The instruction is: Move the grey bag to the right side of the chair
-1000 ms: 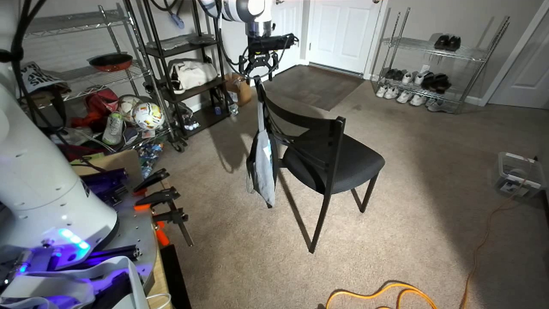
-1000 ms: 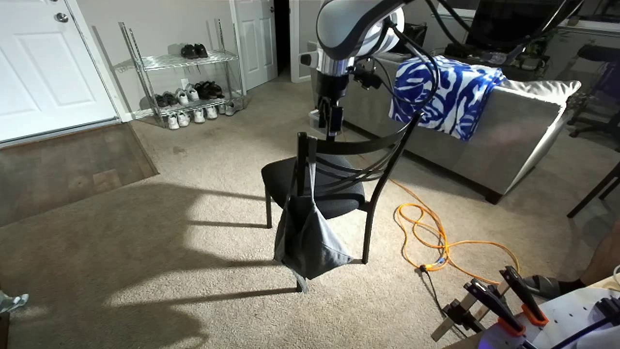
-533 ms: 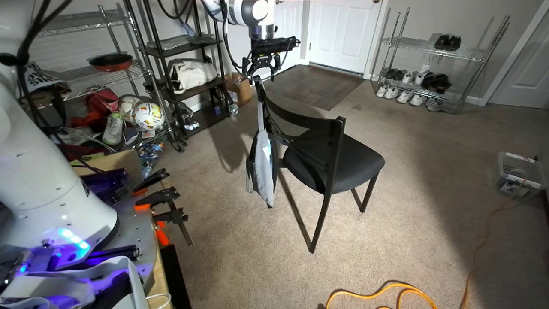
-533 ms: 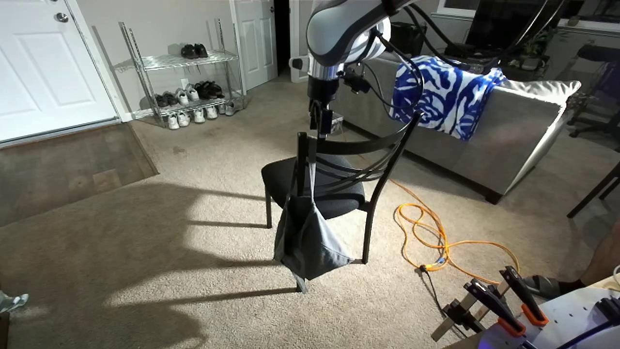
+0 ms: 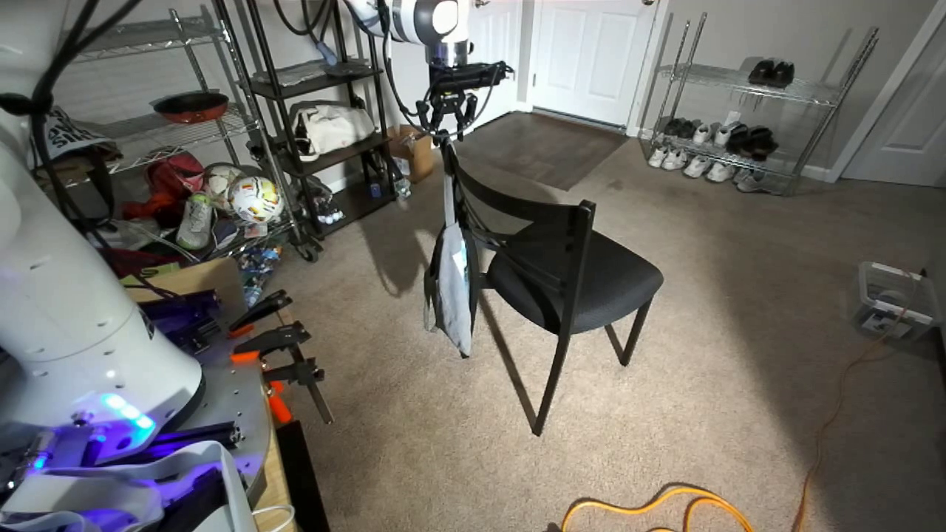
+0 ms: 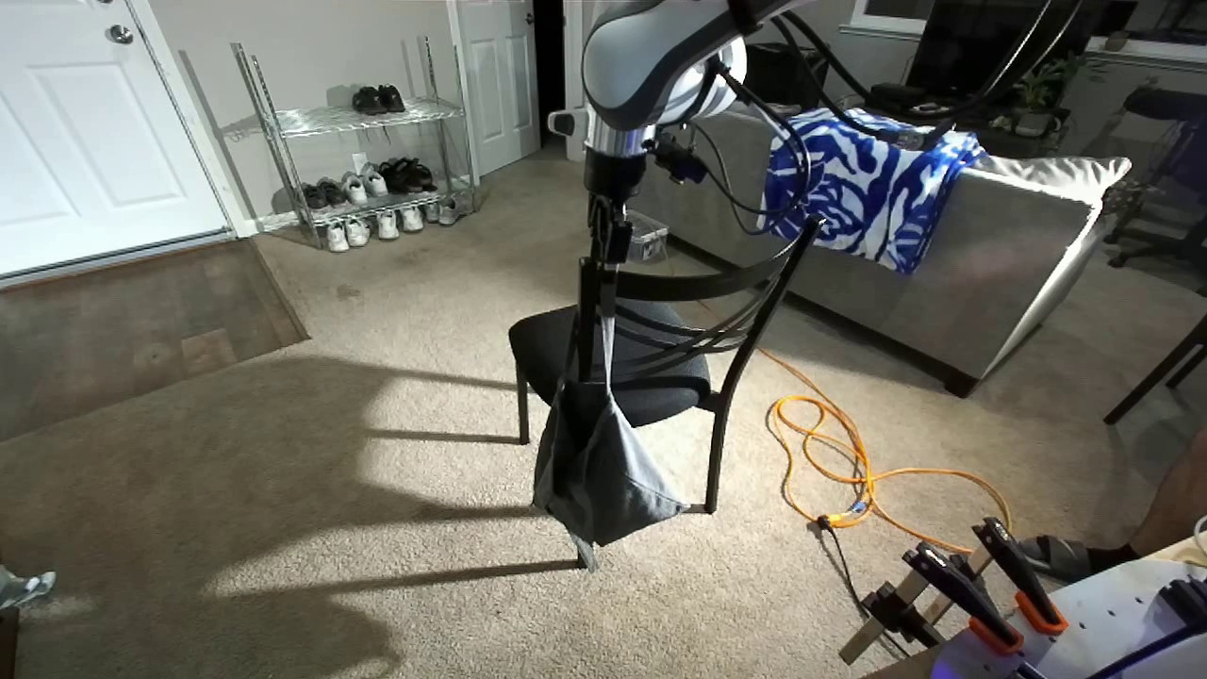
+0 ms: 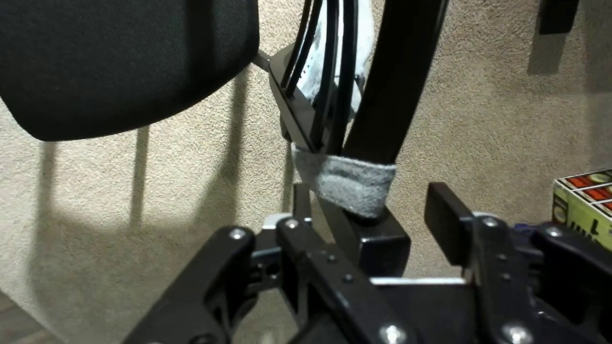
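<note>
The grey bag hangs by its strap from one post of the black chair's backrest, its body below and outside the seat and apart from the robot. In an exterior view the bag sags in a wedge towards the camera. My gripper is over that post top, with one finger on each side of it. Carpet shows between each finger and the post, so the jaws are partly open and hold nothing. The strap loop wraps the backrest just ahead of the fingers. In both exterior views the gripper points down.
The chair's curved top rail runs away from the post. Around the room stand a black shelf unit, a shoe rack and a sofa. An orange cable lies on the carpet, and clamps stick out from the robot's table.
My gripper has shifted sideways along the backrest to the post with the strap. Its fingers have drawn closer together. Chair and bag have stayed in place.
</note>
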You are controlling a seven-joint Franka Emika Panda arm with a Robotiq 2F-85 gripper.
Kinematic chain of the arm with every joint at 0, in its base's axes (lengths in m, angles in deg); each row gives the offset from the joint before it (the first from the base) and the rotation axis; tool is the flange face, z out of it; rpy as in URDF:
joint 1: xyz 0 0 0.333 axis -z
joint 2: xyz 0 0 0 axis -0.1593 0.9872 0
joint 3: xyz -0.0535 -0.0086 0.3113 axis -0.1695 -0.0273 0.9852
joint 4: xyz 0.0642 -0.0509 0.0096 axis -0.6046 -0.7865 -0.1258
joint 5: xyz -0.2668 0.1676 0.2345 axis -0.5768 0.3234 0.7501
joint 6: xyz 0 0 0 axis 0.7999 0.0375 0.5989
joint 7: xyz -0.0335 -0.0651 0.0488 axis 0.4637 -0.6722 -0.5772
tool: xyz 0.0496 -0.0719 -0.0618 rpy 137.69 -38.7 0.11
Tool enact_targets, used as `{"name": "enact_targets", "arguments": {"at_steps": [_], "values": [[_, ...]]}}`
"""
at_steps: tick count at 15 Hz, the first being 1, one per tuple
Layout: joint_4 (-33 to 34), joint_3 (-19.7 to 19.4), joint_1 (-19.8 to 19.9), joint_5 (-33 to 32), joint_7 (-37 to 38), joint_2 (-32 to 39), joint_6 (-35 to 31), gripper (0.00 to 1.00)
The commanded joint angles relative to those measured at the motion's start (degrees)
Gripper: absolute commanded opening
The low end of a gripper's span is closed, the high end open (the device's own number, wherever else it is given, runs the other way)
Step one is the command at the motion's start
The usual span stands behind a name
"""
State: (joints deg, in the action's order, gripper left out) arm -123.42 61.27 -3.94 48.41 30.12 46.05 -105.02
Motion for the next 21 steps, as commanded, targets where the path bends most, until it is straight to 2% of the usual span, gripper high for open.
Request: {"name": "enact_targets", "arguments": {"at_steps": [1,5,9,12,13,14,20,21], "values": [[-0.15,0.70,0.20,-1.17,-0.80,-0.64,-0.03,0.34],[-1.14,0.74,0.42,-0.42,0.72,-2.07,0.27,0.09],[-3.20,1.00,0.45,-0.13,1.39,-4.70,0.77,0.08],[-8.51,1.55,1.10,-0.11,0.83,-9.48,-3.46,0.08],[-9.35,1.36,1.02,-0.35,1.20,-10.15,-3.59,0.57],[-9.50,1.14,0.78,-0.73,1.43,-10.34,-3.65,0.58],[-6.38,0.07,0.03,-1.06,3.01,-10.77,9.44,0.95],[-5.96,-0.19,0.05,-1.19,3.37,-10.19,10.87,0.98]]}}
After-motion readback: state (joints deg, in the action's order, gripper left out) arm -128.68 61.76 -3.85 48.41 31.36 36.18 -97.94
